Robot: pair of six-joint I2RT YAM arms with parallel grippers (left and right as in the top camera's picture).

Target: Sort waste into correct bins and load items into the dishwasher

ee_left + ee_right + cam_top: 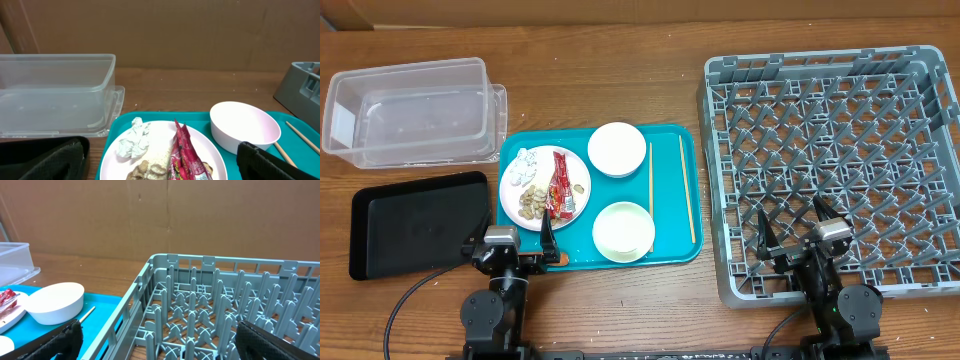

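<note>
A white plate (578,170) on the teal tray holds a crumpled paper ball (527,163), a red wrapper (559,185), beige nuts (532,203) and rice (538,181). Two white bowls (617,149) (623,231) and two chopsticks (651,180) (687,188) lie on the same tray. A small orange piece (562,258) sits at the tray's front edge. The clear tub (410,110) and black tray (415,222) are at the left, the grey rack (835,160) at the right. My left gripper (510,235) is open and empty, raised in front of the plate (160,132). My right gripper (792,228) is open and empty over the rack's front left part (225,305).
The teal serving tray (672,140) lies mid-table between the black tray and the rack. In the left wrist view the tub (55,90) stands far left and a bowl (244,126) to the right. A cardboard wall closes the back.
</note>
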